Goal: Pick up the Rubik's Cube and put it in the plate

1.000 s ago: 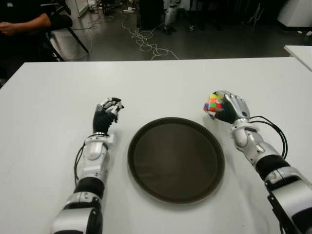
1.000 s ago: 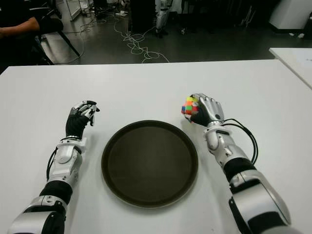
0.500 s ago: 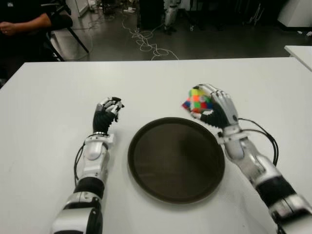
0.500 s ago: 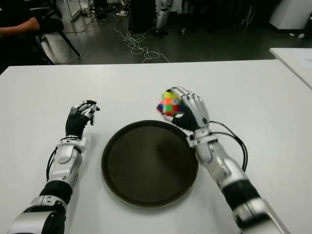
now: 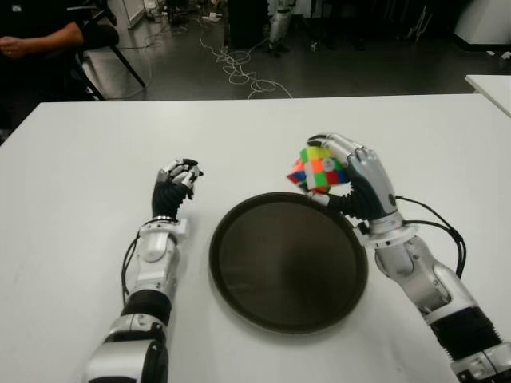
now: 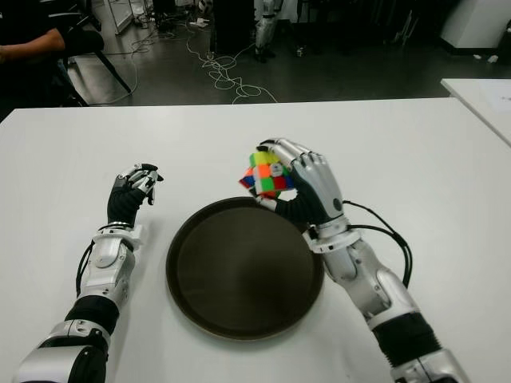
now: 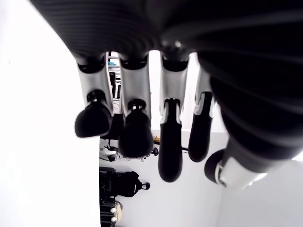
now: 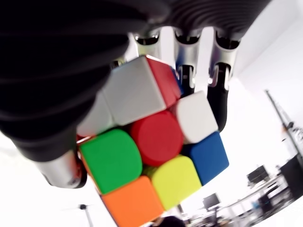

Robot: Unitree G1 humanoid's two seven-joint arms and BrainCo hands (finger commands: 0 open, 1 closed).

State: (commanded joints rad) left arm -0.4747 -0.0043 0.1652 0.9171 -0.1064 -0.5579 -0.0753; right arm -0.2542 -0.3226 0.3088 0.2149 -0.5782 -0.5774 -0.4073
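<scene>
My right hand (image 5: 339, 177) is shut on the Rubik's Cube (image 5: 316, 170), a scrambled cube of bright tiles, held in the air over the far right rim of the plate (image 5: 287, 259). The plate is a round, dark brown tray lying flat in the middle of the white table (image 5: 88, 175), with nothing in it. In the right wrist view the cube (image 8: 151, 156) fills the palm, with the fingers (image 8: 218, 90) curled around its far side. My left hand (image 5: 177, 182) shows to the left of the plate with its fingers curled and nothing in them.
Beyond the table's far edge lie cables (image 5: 239, 68) on a dark floor. A person's arm (image 5: 40, 40) and a chair show at the far left. A second white table's corner (image 5: 491, 84) shows at the far right.
My right hand has carried the cube up and leftward from the table beside the plate to a spot over the plate's far right rim. The left hand has stayed still.
</scene>
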